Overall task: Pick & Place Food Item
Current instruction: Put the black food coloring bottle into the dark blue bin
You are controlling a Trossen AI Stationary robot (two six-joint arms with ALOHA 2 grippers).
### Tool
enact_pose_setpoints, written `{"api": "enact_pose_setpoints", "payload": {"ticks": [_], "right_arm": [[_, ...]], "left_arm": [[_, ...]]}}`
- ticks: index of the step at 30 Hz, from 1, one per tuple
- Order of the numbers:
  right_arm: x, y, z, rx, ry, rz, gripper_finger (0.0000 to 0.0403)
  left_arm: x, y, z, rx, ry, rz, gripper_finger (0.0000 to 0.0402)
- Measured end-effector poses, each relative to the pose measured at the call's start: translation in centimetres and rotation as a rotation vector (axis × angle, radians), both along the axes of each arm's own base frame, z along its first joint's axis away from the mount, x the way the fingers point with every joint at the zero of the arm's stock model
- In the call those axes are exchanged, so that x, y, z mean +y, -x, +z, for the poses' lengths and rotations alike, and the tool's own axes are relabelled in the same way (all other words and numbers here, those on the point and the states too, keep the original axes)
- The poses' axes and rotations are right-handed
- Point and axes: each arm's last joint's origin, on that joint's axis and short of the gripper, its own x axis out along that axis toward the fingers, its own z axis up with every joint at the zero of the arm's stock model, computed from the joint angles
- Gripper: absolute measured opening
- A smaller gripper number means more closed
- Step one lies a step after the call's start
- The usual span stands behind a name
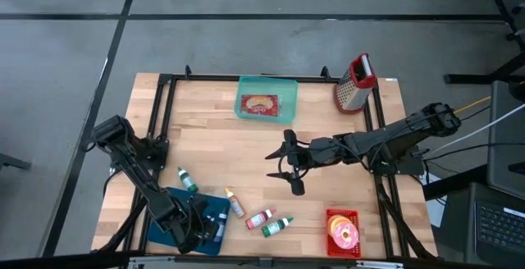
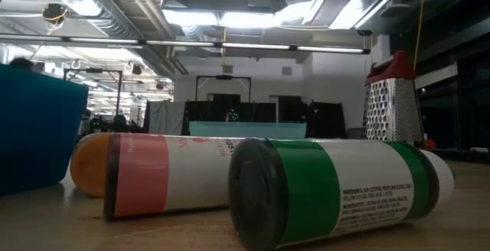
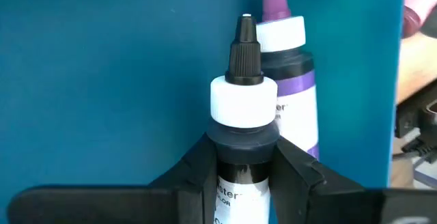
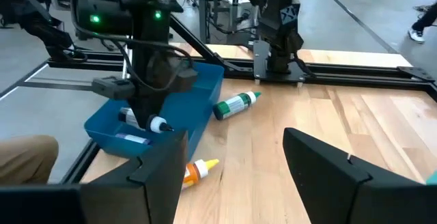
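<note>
A blue tray [image 1: 176, 228] sits at the table's near left corner. My left gripper [image 3: 242, 166] reaches down into it, shut on a black-labelled bottle [image 3: 244, 108] with a white cap and a black nozzle. A purple bottle [image 3: 290, 74] lies in the tray beside it. On the wood lie a green bottle [image 1: 187, 179], an orange one [image 1: 235, 203], a red one [image 1: 260, 218] and another green one [image 1: 277, 226]. My right gripper [image 1: 283, 168] hovers open over the table's middle, with nothing between its fingers [image 4: 164, 176]. My left gripper pinches the black-labelled bottle between its two fingers [image 3: 198, 166], on the body just below the white cap [image 3: 242, 145]. It comes slanting down from above. The bottle lies across the fingers. Whether it touches the tray floor cannot be told.
A teal container [image 1: 267, 98] holding a red food item stands at the far middle, a metal grater [image 1: 354, 83] at the far right. A red basket [image 1: 343, 217] with a pink donut sits at the near right. Black frame rails [image 1: 160, 113] run along the table's edges.
</note>
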Motion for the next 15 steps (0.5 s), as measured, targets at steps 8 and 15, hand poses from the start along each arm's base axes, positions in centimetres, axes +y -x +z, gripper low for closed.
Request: {"api": "enact_pose_setpoints", "payload": {"ticks": [8, 15], "right_arm": [[0.0, 0.0, 0.1, -0.013, -0.005, 0.005, 0.0245], [0.0, 0.0, 0.1, -0.013, -0.005, 0.005, 0.0245]], "left_arm": [[0.9, -0.1, -1.2, 0.01, -0.047, 0.02, 0.009], [1.8, -1.3, -1.3, -0.023, -0.059, -0.001, 0.0091]]}}
